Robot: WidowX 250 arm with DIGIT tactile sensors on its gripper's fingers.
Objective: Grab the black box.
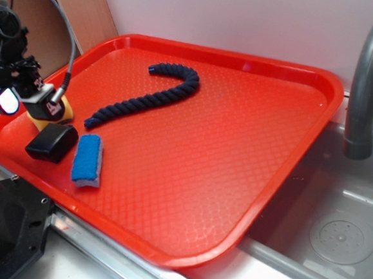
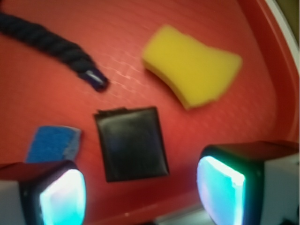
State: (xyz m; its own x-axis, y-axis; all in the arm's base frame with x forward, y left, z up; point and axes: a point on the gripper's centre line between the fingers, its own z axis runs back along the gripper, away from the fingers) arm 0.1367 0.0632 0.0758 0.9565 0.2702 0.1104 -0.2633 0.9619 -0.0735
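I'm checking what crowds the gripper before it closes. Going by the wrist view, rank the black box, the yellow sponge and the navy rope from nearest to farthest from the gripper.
1. The black box: just ahead of the open gripper, roughly centred between its fingers.
2. The yellow sponge: beyond the box, toward the right.
3. The navy rope: its capped end rivals the sponge, but the rest runs away up-left.

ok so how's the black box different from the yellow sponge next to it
The black box is matte black with straight edges and rounded corners; the yellow sponge is bright yellow with wavy, pinched-in sides. In the wrist view the black box lies between the two fingers of the open gripper, while the yellow sponge sits further off. Both lie flat on the red tray, similar in size.
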